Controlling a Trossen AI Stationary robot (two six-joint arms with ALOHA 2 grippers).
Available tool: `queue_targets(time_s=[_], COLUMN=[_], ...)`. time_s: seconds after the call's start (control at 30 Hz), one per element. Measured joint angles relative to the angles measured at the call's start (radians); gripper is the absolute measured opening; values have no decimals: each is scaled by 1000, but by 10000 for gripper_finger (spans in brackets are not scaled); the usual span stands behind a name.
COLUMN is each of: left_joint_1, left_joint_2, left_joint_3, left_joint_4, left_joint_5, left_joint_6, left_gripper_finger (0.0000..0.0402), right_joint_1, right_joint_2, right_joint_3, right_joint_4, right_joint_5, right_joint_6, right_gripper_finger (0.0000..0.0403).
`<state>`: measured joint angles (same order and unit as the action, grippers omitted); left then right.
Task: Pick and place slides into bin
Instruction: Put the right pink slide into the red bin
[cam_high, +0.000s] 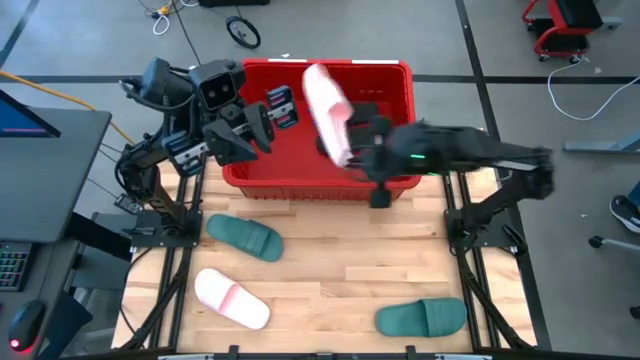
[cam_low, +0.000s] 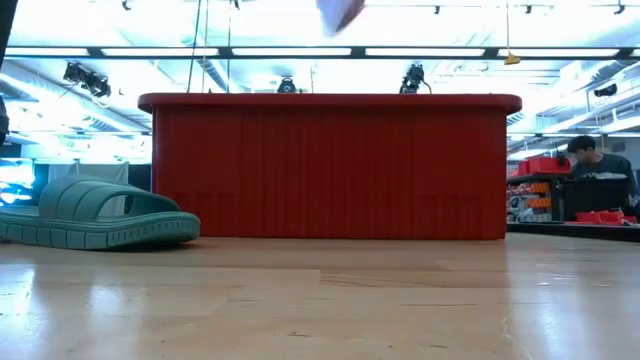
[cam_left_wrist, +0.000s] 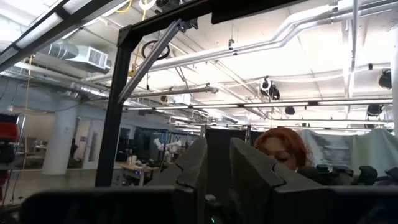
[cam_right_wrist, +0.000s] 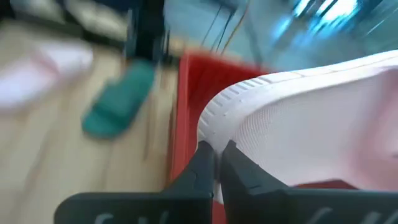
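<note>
The red bin stands at the table's far middle and fills the low view. A pale pink slide hangs above it, with my right gripper shut on it; its tip shows in the low view. On the wooden table lie a green slide, a pink slide and another green slide, each on its sole. My left gripper is raised over the bin's left wall, its fingers a narrow gap apart, holding nothing. My right gripper pinches the pink slide between its two fingers at the ribbed edge of the sole, at the end toward the table's near side. The fingers come from the right, slanting down. The slide is lifted clear above the bin and runs from the fingers toward the far edge.
The arms' black frames stand at both table sides. Behind the table, a person is at a bench on the right. Bare wood lies between the loose slides and the bin's near wall.
</note>
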<state>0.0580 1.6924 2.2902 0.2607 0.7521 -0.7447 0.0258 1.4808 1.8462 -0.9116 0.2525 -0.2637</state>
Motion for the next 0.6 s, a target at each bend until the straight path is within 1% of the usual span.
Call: queue_targets(time_s=[0.07,0.13,0.23,0.3,0.37,0.5,0.6], left_joint_1=[0,0,0,0,0,0,0], left_joint_2=[0,0,0,0,0,0,0], left_joint_3=[0,0,0,0,0,0,0], left_joint_4=[0,0,1,0,0,-3,-3], left_joint_5=[0,0,0,0,0,0,0], left_joint_6=[10,35,73,76,76,75,62], left_gripper_finger=[69,67,69,74,79,87,89], right_joint_1=[-50,-90,-142,-172,-200,-243,-267], right_joint_2=[77,146,243,304,360,449,498], right_joint_3=[23,25,26,26,26,26,26], right_joint_4=[-39,-42,-39,-24,-1,65,133], right_joint_5=[-46,-63,-44,-6,8,3,-14], right_joint_6=[-45,-61,-88,-95,-96,-91,-54], right_gripper_finger=[9,9,9,9,9,9,9])
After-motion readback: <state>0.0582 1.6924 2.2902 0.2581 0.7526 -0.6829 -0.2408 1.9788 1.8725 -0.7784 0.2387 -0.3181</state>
